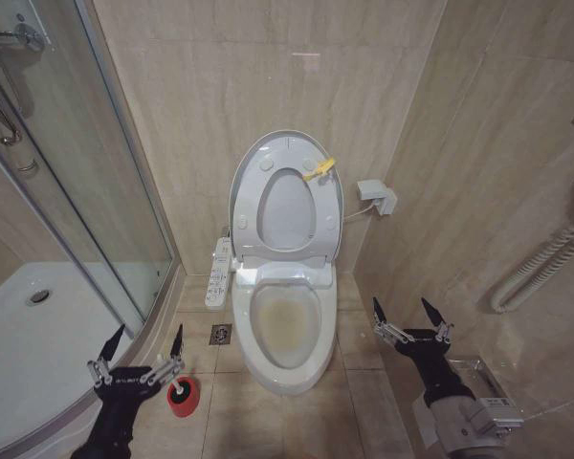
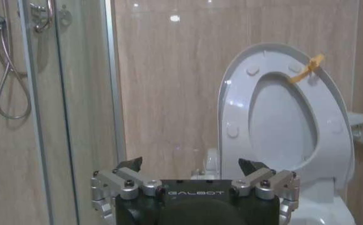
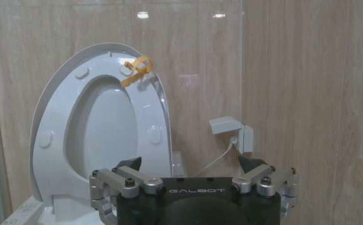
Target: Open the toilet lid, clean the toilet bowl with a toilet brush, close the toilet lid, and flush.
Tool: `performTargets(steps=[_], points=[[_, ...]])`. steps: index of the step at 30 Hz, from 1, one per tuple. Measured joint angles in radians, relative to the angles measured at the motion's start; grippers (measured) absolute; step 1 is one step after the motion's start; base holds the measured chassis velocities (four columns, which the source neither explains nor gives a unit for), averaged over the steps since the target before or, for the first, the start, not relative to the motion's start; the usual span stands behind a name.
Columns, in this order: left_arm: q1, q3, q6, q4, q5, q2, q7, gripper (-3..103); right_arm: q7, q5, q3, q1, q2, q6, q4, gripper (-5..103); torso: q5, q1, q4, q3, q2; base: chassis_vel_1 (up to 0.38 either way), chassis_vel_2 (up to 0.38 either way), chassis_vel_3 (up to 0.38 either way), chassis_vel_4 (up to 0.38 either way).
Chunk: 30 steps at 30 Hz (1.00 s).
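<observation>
The toilet lid (image 1: 268, 148) stands raised against the back wall together with the seat ring, with a yellow clip (image 1: 319, 170) at its rim. It also faces both wrist cameras: the lid (image 2: 281, 112) in the left one, the lid (image 3: 109, 122) in the right. Below it the toilet bowl (image 1: 253, 335) lies open, yellowish inside. The toilet brush (image 1: 181, 388) stands in its red holder (image 1: 184, 405) on the floor to the left of the bowl, seen from above. My left gripper (image 1: 142, 346) (image 2: 190, 164) hangs open just left of the brush. My right gripper (image 1: 409, 316) (image 3: 189, 162) is open to the right of the bowl.
A curved glass shower door (image 1: 96, 191) and white shower tray (image 1: 38, 335) close off the left. A bidet control panel (image 1: 219, 273) juts from the toilet's left side, above a floor drain (image 1: 220, 334). A wall socket box (image 1: 377, 196) and a ribbed hose (image 1: 545, 268) are on the right wall.
</observation>
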Motion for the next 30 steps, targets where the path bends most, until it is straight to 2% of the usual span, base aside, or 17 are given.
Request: performTargets(steps=[5, 15, 30], points=[[0.023, -0.004, -0.022, 0.003, 0.037, -0.014, 0.014, 100, 0.0, 0.0, 0.0, 0.0, 0.0, 0.0, 0.0, 100, 0.0, 0.0, -0.0002, 0.0, 0.0, 0.0, 0.0, 0.0, 0.0], [0.03, 0.026, -0.032, 0.007, 0.046, -0.046, 0.006, 100, 0.0, 0.0, 0.0, 0.0, 0.0, 0.0, 0.0, 100, 0.0001, 0.0, -0.0002, 0.0, 0.0, 0.0, 0.0, 0.0, 0.0], [0.028, 0.027, -0.033, 0.009, 0.047, -0.047, 0.004, 100, 0.0, 0.0, 0.0, 0.0, 0.0, 0.0, 0.0, 100, 0.0, 0.0, -0.0002, 0.0, 0.0, 0.0, 0.0, 0.0, 0.0]])
